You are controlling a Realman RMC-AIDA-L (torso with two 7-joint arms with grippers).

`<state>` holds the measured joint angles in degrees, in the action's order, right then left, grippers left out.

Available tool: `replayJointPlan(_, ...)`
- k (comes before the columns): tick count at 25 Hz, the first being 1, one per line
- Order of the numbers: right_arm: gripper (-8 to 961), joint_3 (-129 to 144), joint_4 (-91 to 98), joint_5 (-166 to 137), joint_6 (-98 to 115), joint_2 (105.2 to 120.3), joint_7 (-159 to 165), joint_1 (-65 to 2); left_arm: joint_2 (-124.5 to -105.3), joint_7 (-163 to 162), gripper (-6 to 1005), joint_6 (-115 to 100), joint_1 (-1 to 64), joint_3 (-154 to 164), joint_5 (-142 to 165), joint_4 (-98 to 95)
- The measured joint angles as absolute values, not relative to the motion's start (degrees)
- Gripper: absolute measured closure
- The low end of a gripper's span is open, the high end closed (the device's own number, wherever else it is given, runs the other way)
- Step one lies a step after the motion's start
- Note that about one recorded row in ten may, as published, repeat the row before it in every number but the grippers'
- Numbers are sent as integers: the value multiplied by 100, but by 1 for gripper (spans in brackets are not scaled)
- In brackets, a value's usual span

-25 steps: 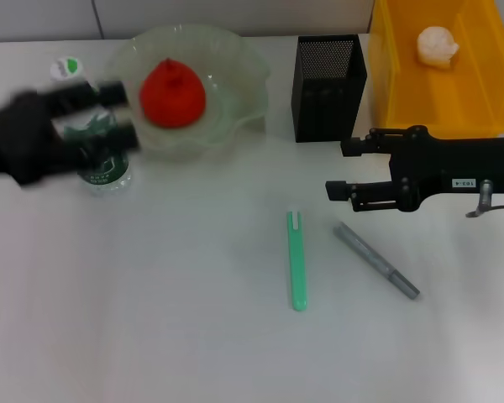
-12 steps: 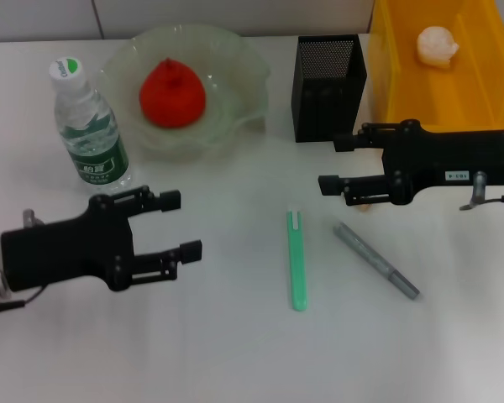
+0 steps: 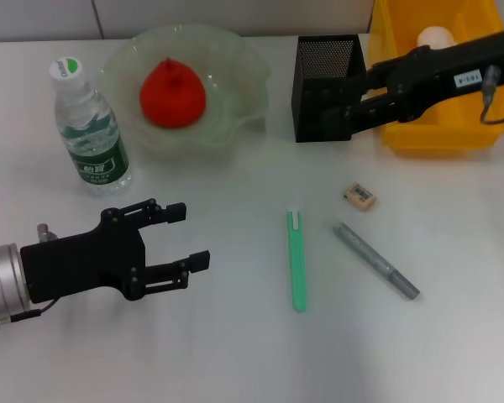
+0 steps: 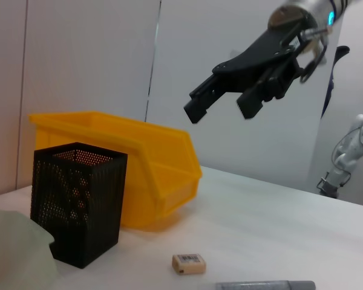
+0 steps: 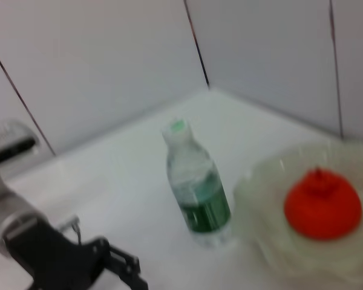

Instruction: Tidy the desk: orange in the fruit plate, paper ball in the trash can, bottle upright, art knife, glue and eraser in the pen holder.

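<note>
Right pincer (image 3: 334,102) rose, spread, uncovering eraser (image 3: 360,196); left pincer (image 3: 187,238) spread, empty

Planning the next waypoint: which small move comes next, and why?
Probably lower the open right tool toward the eraser. It lies loose on the desk beside the glue and art knife, outside the pen holder.

head view looks down on the desk (image 3: 235,353); wrist views sit low — facing opposite ways across it.
</note>
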<state>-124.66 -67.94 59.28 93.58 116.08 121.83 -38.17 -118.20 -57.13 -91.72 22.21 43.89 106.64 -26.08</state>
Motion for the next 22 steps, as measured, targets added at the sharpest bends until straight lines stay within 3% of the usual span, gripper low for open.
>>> replayJointPlan(3, 183, -12099, -7125, 5207, 9561, 11466, 13208, -4241, -11825, -5712, 209, -9143, 2247, 4365, 10644, -2606)
replayJointPlan(6, 183, -12001, -7156, 4590, 9810, 11435, 13788, -4639, -11822, -5731, 209, -9126, 2259, 4353, 10632, -2604)
replayJointPlan(14, 182, -11726, -6376, 4101, 10032, 11501, 14796, -5393, -11823, -5790, 208, -9039, 2296, 4350, 10626, -2601)
replayJointPlan(22, 183, -10988, -6004, 4050, 9462, 11614, 15089, -5494, -11810, -5794, 209, -9013, 2312, 4350, 10613, -2601)
